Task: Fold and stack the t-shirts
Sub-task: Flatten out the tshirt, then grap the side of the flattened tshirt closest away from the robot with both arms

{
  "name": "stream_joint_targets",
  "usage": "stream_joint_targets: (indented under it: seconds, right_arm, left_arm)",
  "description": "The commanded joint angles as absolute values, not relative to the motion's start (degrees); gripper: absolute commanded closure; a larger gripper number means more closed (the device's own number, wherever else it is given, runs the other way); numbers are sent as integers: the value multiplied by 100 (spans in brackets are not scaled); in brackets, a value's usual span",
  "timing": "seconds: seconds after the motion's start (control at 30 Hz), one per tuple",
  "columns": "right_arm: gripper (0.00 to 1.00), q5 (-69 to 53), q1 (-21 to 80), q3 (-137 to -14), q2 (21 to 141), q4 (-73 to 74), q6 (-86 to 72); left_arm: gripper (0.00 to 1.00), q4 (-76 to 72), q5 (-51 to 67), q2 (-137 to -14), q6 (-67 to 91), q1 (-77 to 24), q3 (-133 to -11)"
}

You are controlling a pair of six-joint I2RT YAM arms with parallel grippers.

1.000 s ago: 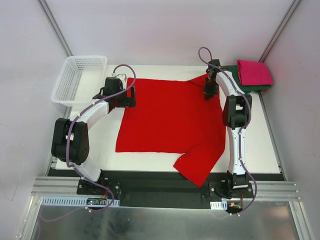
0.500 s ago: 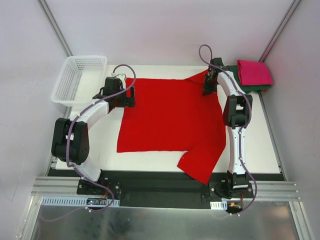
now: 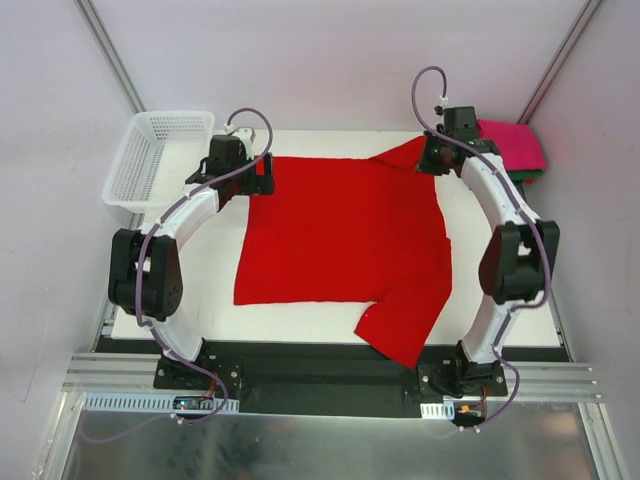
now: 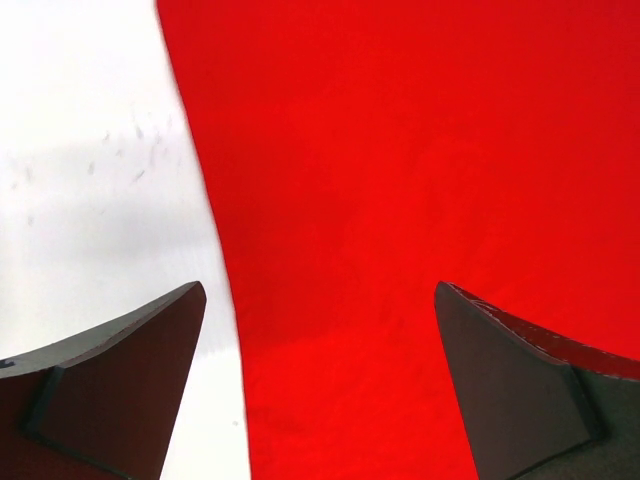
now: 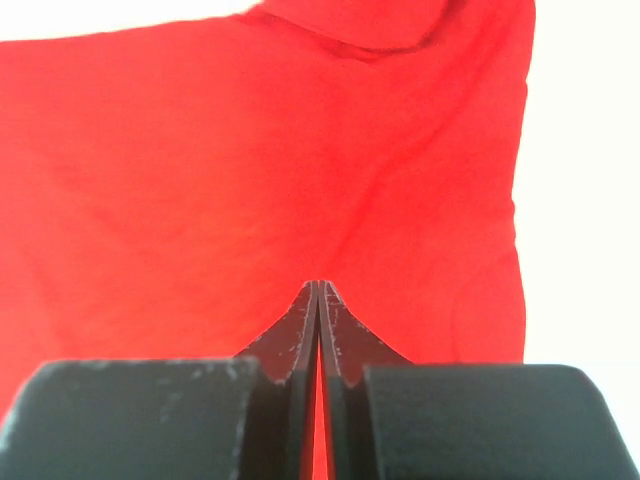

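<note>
Left gripper (image 4: 320,292) fingers wide apart over left edge of the bright red cloth t-shirt (image 3: 340,230); right gripper (image 5: 318,288) fingers pressed together, empty, above its far-right corner.

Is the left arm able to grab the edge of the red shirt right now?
Probably yes. The left gripper is open and straddles the left edge of the red t-shirt, one side over the white table, the other over cloth, with nothing in between.

Spread t-shirt (image 3: 340,235): flat on table (image 3: 525,290), centre.
Mesh basket (image 3: 150,165): at table's far-left corner.
Folded t-shirts (image 3: 518,150): one atop another, table's far-right corner.
</note>
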State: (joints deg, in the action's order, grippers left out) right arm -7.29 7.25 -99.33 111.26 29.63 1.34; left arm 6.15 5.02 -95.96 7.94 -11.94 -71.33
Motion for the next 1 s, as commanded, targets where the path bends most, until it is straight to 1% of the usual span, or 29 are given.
stream_joint_targets:
  seconds: [0.0,0.13,0.23,0.27,0.3,0.33,0.37,0.4,0.43,0.5,0.63,0.7,0.73,0.77,0.83,0.97]
  right_arm:
    - [96,-738,993,-9230,9951,2733,18]
    - [95,-808,1177,-8500,9212,2804,-184]
    - [90,-879,1327,-8017,8755,2935,-202]
    - [88,-879,1397,-7798,8641,2962,-185]
    - [87,-879,1424,-7700,8457,3014,-193]
    - [86,-870,1450,-7604,8359,3032,-202]
    - [82,-870,1502,-7524,8280,3050,-202]
    - [81,-844,1538,-7393,8131,3076,-185]
    - [80,-809,1564,-7339,8078,3102,-176]
    - [78,-791,1608,-7252,7990,3172,-167]
    - [76,-826,1652,-7093,7849,3278,-149]
    - [71,-861,1661,-7032,7787,3296,-158]
    - [60,-870,1661,-6962,7718,3296,-158]
    - [52,-861,1670,-6944,7682,3305,-184]
    - [41,-861,1670,-6882,7620,3313,-211]
    - [38,-870,1670,-6882,7541,3383,-202]
  left_arm:
    - [1,413,1001,-10106,870,-1178,-7636]
    - [1,378,1265,-10678,1010,-1178,-8103]
    - [3,378,1467,-11099,1107,-1178,-8472]
    - [15,378,1511,-11283,1125,-1178,-8560]
    - [22,378,1581,-11372,1134,-1178,-8708]
    - [27,395,1608,-11451,1151,-1178,-8771]
    - [35,387,1600,-11574,1230,-1178,-8815]
    - [58,395,1608,-11619,1257,-1178,-8902]
    - [76,396,1626,-11671,1318,-1178,-8938]
    - [100,404,1626,-11812,1371,-1178,-9070]
    - [100,448,1547,-12110,1371,-1169,-9316]
    - [100,492,1521,-12190,1371,-1160,-9439]
    - [100,527,1494,-12260,1371,-1160,-9474]
    - [100,545,1468,-12296,1371,-1151,-9544]
    - [100,623,1450,-12427,1388,-1125,-9624]
    - [100,817,1441,-12665,1441,-1090,-9904]
